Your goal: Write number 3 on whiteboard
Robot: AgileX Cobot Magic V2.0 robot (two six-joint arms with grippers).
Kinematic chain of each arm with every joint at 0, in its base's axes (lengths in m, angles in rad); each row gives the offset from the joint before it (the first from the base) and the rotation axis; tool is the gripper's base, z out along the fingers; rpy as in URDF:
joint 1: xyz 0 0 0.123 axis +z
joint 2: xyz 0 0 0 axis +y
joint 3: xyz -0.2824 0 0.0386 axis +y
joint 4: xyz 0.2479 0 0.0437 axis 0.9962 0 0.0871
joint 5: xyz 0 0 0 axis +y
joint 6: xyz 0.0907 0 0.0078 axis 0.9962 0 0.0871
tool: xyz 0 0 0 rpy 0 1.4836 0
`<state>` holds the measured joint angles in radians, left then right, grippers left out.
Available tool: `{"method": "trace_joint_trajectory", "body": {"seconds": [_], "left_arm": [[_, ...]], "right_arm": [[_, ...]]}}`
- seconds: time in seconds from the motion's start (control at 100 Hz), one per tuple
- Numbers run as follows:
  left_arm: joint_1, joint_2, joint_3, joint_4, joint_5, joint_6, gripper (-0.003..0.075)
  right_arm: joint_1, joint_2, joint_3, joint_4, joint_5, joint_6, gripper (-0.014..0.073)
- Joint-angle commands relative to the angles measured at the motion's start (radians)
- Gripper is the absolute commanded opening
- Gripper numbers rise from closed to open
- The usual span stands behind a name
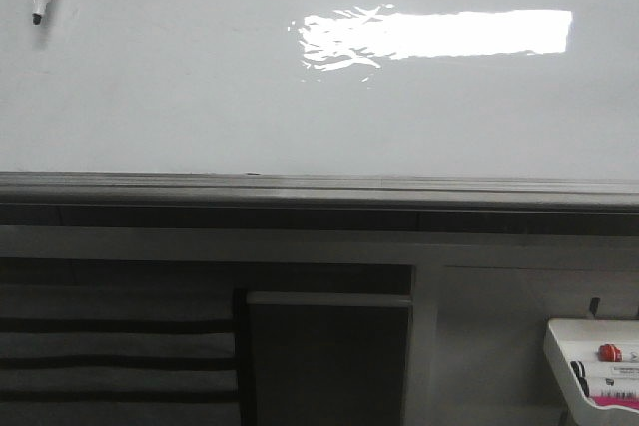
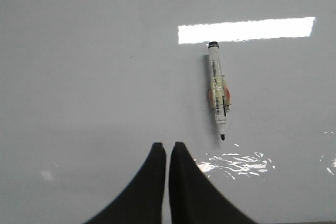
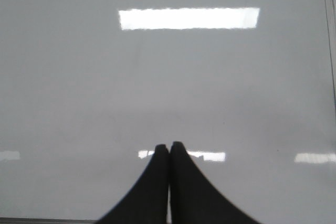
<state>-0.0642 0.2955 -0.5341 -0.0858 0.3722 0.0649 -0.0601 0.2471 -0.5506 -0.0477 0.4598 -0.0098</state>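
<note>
whiteboard (image 1: pixel 200 97): fills upper front view, glossy, bright rectangular glare right of centre; no number 3 visible anywhere, board blank so far.
rail (image 1: pixel 319 187): grey strip under the board, runs full width.
tray (image 1: pixel 591 356): small white tray low right in front view, spare markers inside, well apart from both hands.
marker (image 2: pixel 219 92): stuck on the board by a small orange clip at top left of front view, tip pointing down, cap off by the look; nothing touches it.
left hand (image 2: pixel 168 145): fingers pressed nearly together, thin slit between tips, holds nothing; points at bare board, near the marker but apart from it.
right hand (image 3: pixel 169 144): fingers closed together, empty; faces blank board, no marker in its view.
step in hand (judgement): fetch the marker, writing not started.
how to do it well (judgement): left hand is the closer one; spread fingers first, come in square to the barrel above or below the clip, close firmly so the pen does not twist, pull straight off the board. Then keep tip light and perpendicular on the board.
risk (judgement): glossy surface, tip may skid; loose grip gives a wobbly stroke.
</note>
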Motion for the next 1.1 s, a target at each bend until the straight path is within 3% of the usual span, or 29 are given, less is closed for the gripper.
{"method": "trace_joint_trajectory", "body": {"seconds": [0.0, 0.43, 0.51, 0.68, 0.73, 0.81, 1.09], "left_arm": [[-0.004, 0.021, -0.035, 0.000, -0.075, -0.011, -0.0019], [-0.004, 0.021, -0.035, 0.044, -0.105, -0.011, -0.0007], [-0.004, 0.021, -0.035, 0.044, -0.130, -0.011, 0.0065], [-0.004, 0.021, -0.035, 0.044, -0.109, -0.011, 0.0430], [-0.004, 0.021, -0.035, 0.038, -0.104, -0.011, 0.0493], [-0.004, 0.021, -0.033, 0.034, -0.104, -0.011, 0.0513], [-0.004, 0.021, -0.033, 0.034, -0.104, -0.011, 0.0512]], "right_arm": [[-0.002, 0.019, -0.036, -0.005, -0.088, -0.012, -0.0079], [-0.002, 0.022, -0.036, -0.025, -0.086, -0.012, -0.0057], [-0.002, 0.022, -0.036, -0.025, -0.086, -0.012, 0.0046], [-0.002, 0.022, -0.036, -0.025, -0.079, -0.012, 0.0437], [-0.002, 0.022, -0.036, -0.025, -0.077, -0.012, 0.0519], [-0.002, 0.022, -0.036, -0.025, -0.077, -0.012, 0.0582], [-0.002, 0.022, -0.036, -0.023, -0.079, -0.012, 0.0577]]}}
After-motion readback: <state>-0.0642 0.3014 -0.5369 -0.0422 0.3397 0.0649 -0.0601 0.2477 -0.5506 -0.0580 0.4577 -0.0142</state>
